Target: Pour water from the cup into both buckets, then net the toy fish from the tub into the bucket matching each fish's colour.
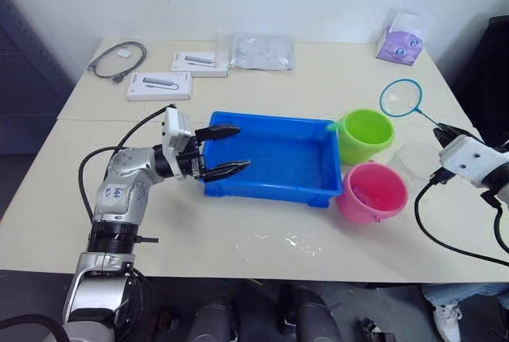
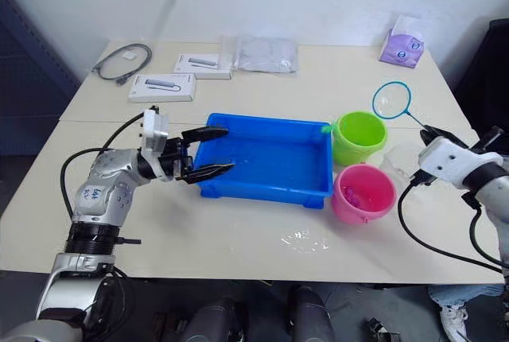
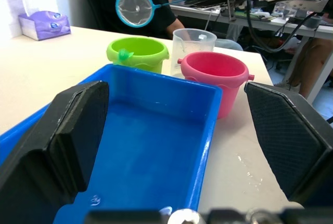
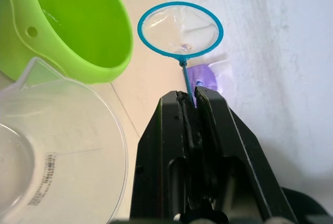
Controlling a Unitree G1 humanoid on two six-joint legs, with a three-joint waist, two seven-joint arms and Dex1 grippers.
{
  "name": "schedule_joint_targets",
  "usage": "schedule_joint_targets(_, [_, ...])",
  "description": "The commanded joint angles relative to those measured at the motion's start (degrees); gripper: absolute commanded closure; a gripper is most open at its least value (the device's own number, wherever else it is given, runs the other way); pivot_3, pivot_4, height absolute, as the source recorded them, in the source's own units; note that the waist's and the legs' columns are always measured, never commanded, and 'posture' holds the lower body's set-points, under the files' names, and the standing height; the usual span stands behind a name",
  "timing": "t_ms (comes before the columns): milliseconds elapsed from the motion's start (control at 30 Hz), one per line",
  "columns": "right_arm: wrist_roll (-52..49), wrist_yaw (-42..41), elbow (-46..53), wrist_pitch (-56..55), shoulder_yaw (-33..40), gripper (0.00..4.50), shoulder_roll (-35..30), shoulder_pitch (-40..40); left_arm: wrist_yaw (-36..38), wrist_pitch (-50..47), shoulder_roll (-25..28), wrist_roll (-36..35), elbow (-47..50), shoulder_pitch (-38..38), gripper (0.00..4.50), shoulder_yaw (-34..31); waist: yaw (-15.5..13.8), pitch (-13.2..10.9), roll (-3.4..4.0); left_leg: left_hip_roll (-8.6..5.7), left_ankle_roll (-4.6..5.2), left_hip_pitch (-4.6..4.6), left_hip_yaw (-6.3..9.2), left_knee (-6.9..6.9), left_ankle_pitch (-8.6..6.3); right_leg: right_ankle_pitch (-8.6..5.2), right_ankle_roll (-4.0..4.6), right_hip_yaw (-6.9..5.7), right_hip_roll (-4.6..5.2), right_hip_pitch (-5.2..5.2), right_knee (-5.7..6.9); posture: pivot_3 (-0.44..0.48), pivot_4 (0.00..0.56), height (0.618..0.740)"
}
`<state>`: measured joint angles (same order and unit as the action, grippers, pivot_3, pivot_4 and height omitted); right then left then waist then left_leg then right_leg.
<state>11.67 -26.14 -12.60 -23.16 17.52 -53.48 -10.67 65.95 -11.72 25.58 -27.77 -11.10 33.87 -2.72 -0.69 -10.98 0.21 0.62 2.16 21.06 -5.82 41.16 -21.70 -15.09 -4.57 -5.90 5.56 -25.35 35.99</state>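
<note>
Head views: the netting step is in hand. The right gripper [image 2: 430, 133] is pinching the thin blue handle of the small hand net with a round blue hoop [image 1: 400, 97], holding it above the table, far-right of the two small round plastic pails: one lime green bucket [image 1: 365, 135], one pink bucket [image 1: 372, 191]. The left gripper [image 1: 224, 151] is hovering, fingers spread wide and holding nothing, over the left end of the one shallow rectangular bright blue plastic tub [image 1: 274, 159].

Left wrist view: the tub is showing no fish. One small green piece, probably a toy fish [image 3: 124, 54], is sitting on the green bucket's rim. One clear see-through plastic measuring cup [image 3: 192, 44] is standing behind the buckets.

Right wrist view: the fingers [image 4: 171, 130] are closing on the net handle. The next move likely calls for checking the tub for remaining fish.
</note>
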Motion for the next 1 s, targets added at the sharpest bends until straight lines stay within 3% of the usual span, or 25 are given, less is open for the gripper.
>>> schedule_joint_targets(33, [-0.3, 2.9, -1.4, -2.9, 0.6, 4.50, 0.0, -1.2, -0.6, 1.1, 0.3, -0.1, 3.2, -0.6, 0.03, -0.6, 0.1, 0.0, 0.00, 0.01, -0.01, 0.00, 0.00, 0.00, 0.01, 0.00, 0.01, -0.01, -0.01, 0.00, 0.00, 0.000, 0.150, 0.740])
schedule_joint_targets(233, [-2.1, 3.5, -0.2, -4.4, 1.2, 4.50, 0.0, -0.7, -0.4, 1.8, 1.2, -0.1, 3.2, -1.3, 0.03, -1.2, 0.7, 0.0, 0.00, 0.02, -0.02, -0.01, 0.00, 0.01, 0.02, 0.01, 0.04, 0.02, 0.00, 0.01, 0.01, 0.000, 0.150, 0.740])
schedule_joint_targets(367, [-7.9, -0.6, 2.6, -2.8, 1.0, 4.50, 0.5, 0.7, -0.1, 2.2, 2.2, -0.1, 2.2, -1.4, 0.03, -1.8, 0.7, 0.0, 0.00, 0.04, -0.02, -0.01, 0.02, 0.02, 0.02, 0.02, 0.04, 0.04, 0.00, 0.01, 0.01, 0.000, 0.150, 0.740])
schedule_joint_targets(567, [-32.6, -11.8, 21.8, 22.6, -1.2, 4.50, 4.5, 2.9, 1.0, 2.4, 4.6, 0.1, 0.4, -1.8, 0.03, -2.4, 0.7, 0.0, 0.01, 0.10, -0.03, -0.01, 0.15, 0.06, 0.02, 0.06, 0.11, 0.02, 0.00, 0.10, 0.00, 0.000, 0.150, 0.740])
schedule_joint_targets(667, [-34.7, -13.0, 26.6, 28.8, -1.6, 4.50, 4.3, 3.0, 1.1, 2.7, 5.1, 0.0, -0.2, -1.8, 0.03, -2.4, 0.6, 0.0, 0.01, 0.11, -0.02, 0.00, 0.21, 0.07, 0.02, 0.07, 0.13, 0.00, 0.10, 0.11, -0.01, 0.000, 0.150, 0.740])
schedule_joint_targets(800, [-43.2, -13.2, 35.8, 46.2, -4.9, 4.50, 3.0, 0.3, 1.5, 3.3, 6.5, 0.5, -1.1, -2.0, 0.03, -2.8, 0.5, 0.0, 0.01, 0.08, -0.01, 0.02, 0.24, 0.09, 0.02, 0.08, 0.14, -0.02, 0.12, 0.12, -0.02, 0.000, 0.150, 0.740])
schedule_joint_targets(1000, [-49.0, -12.2, 40.5, 63.0, -7.9, 4.50, 1.2, -4.6, 1.9, 3.3, 7.6, 0.2, -0.9, -2.8, 0.03, -3.3, 0.3, 0.0, 0.00, 0.07, 0.00, 0.05, 0.30, 0.08, 0.01, 0.08, 0.15, -0.07, 0.20, 0.12, -0.06, 0.000, 0.150, 0.740])
